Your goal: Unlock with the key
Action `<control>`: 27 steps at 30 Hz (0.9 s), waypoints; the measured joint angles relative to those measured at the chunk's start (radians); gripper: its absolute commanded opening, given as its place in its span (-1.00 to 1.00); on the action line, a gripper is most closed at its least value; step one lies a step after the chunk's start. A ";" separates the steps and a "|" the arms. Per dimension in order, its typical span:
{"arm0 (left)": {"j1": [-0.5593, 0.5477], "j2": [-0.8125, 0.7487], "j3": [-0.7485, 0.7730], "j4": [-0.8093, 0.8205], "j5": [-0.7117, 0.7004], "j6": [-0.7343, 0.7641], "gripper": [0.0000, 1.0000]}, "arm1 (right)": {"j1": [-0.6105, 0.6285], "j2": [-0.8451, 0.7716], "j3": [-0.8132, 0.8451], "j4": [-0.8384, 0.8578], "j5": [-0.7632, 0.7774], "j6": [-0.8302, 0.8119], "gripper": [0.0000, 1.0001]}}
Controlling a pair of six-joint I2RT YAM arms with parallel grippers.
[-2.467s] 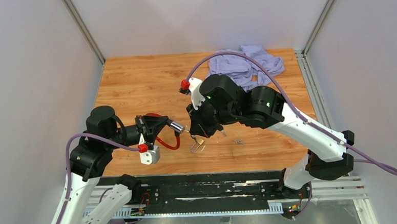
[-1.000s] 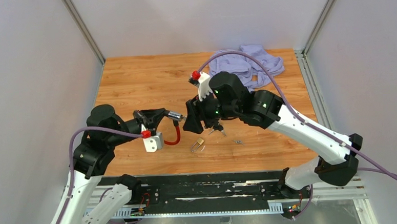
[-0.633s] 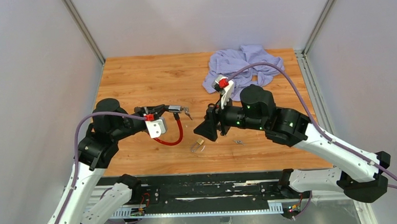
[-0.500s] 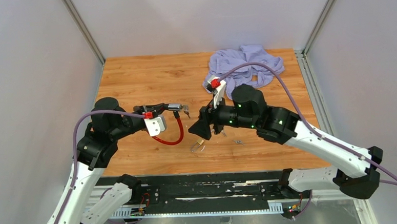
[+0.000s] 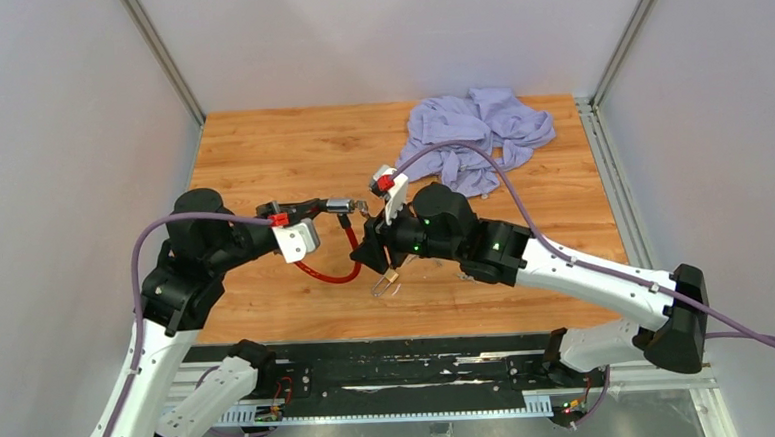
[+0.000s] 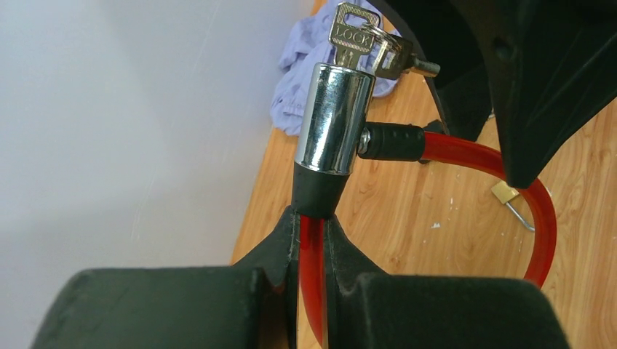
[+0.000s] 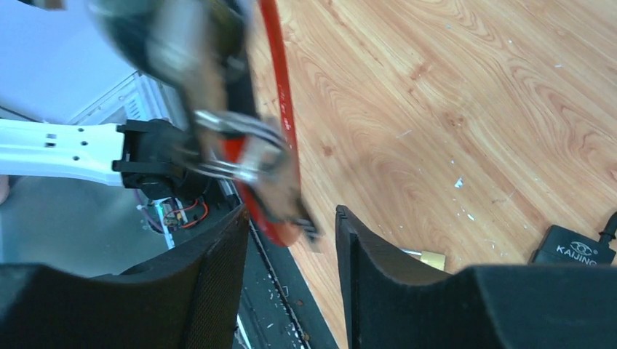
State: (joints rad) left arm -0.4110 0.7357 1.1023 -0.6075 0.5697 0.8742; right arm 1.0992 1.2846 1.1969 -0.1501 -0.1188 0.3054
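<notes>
Top: I see left gripper (image 5: 320, 208) reaching right and right gripper (image 5: 372, 251) angled in beside lock (image 5: 339, 205). One padlock (image 5: 391, 276), one cloth (image 5: 479, 124).
Left wrist: jaws clamped on red cable (image 6: 542, 218). Two keys (image 6: 354, 33), one seated in lock.
Right wrist: jaws apart, blurred keys between.

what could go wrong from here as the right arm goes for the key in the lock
1. The right gripper has its jaws open toward both the silver key in the chrome cylinder and the spare key dangling from its ring; closing may pinch the spare instead.
2. The left gripper clamps only the thin red cable lock below the cylinder, so turning might twist the whole lock rather than the key.
</notes>
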 measured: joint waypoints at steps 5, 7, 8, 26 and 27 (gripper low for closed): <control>0.000 0.000 0.013 0.000 0.007 -0.036 -0.99 | 0.000 -0.034 -0.124 0.123 0.037 0.005 -0.36; 0.000 0.002 0.013 0.000 0.014 -0.052 -0.99 | 0.001 -0.056 -0.168 0.174 0.045 0.005 -0.50; -0.001 0.003 0.013 0.000 0.018 -0.060 -0.99 | 0.001 -0.065 -0.182 0.197 0.049 0.004 -0.60; -0.003 0.009 0.007 0.101 0.163 -0.444 0.96 | 0.018 -0.297 -0.317 0.287 0.043 -0.079 -0.98; -0.003 0.012 0.001 0.105 0.181 -0.469 0.96 | 0.018 -0.309 -0.317 0.287 0.037 -0.084 -0.99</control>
State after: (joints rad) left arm -0.4145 0.7475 1.1030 -0.5030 0.7506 0.4053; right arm 1.1175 0.9760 0.8795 0.1368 -0.0814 0.2214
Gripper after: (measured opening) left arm 0.980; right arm 0.077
